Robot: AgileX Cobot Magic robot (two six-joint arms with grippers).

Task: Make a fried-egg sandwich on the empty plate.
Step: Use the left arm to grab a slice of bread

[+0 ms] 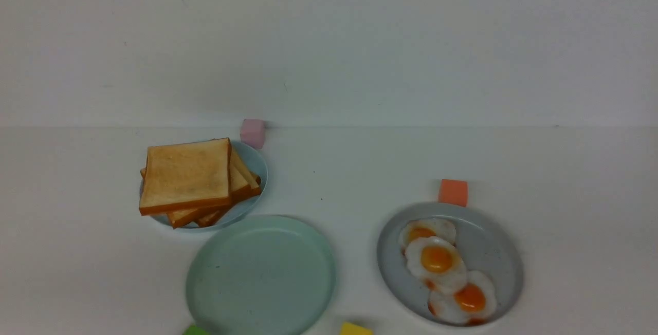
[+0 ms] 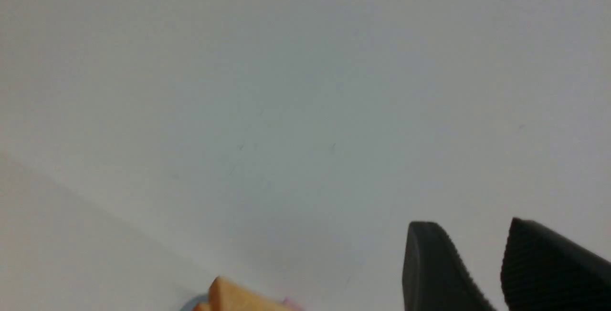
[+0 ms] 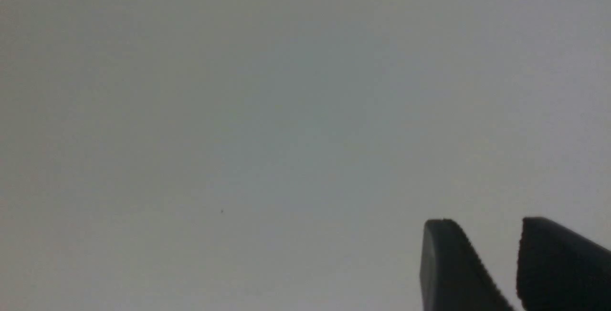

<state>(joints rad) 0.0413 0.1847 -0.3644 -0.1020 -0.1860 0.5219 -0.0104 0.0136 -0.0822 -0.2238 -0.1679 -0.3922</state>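
Note:
The empty mint-green plate (image 1: 261,275) lies at the front centre-left, with nothing on it. A loose pile of toast slices (image 1: 191,180) sits on a smaller pale blue plate (image 1: 255,163) behind it to the left. Three fried eggs (image 1: 437,259) lie on a grey speckled plate (image 1: 493,253) at the right. No sandwich is in view. Neither gripper shows in the front view. My left gripper (image 2: 470,225) is part open and empty, in the air, with a toast corner (image 2: 229,297) at the picture's edge. My right gripper (image 3: 487,222) is part open and empty against plain white.
A pink cube (image 1: 252,132) stands behind the blue plate. An orange cube (image 1: 453,192) stands behind the grey plate. A yellow cube (image 1: 355,329) and a green cube (image 1: 194,330) sit at the front edge. A white wall rises behind the white table (image 1: 360,170).

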